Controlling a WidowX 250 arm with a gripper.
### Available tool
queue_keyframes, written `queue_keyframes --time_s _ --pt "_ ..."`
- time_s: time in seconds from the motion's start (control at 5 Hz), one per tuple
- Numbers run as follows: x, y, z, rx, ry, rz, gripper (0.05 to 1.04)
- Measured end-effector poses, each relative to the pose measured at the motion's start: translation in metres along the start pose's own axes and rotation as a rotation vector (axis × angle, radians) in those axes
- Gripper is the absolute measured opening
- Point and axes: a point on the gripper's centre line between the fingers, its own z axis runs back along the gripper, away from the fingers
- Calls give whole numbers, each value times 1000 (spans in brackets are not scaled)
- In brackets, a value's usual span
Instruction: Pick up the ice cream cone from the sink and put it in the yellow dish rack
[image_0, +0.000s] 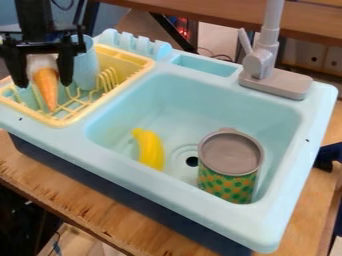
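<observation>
At the upper left, my gripper (44, 80) is over the yellow dish rack (145, 63), its two fingers closed against the sides of an orange, cone-shaped toy (47, 89) with a whitish top. The toy's narrow end points down at the rack. Just right of the gripper, a light blue cup (85, 65) stands in the rack. A yellow banana (150, 149) lies in the light blue sink (153, 107), left of the drain. To the drain's right is a can (228, 170) with a grey top and a green and orange pattern.
A grey faucet (262, 62) rises from the sink's back edge, with a small recessed tray (207, 65) to its left. Raised slots line the rim behind the rack. The sink unit stands on a wooden table (63, 192). A dark object (327, 156) is at the right edge.
</observation>
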Motion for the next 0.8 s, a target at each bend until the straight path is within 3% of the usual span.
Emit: queue_keyframes --time_s 0.8 --pt "27 -3 -41 0 45 16 817"
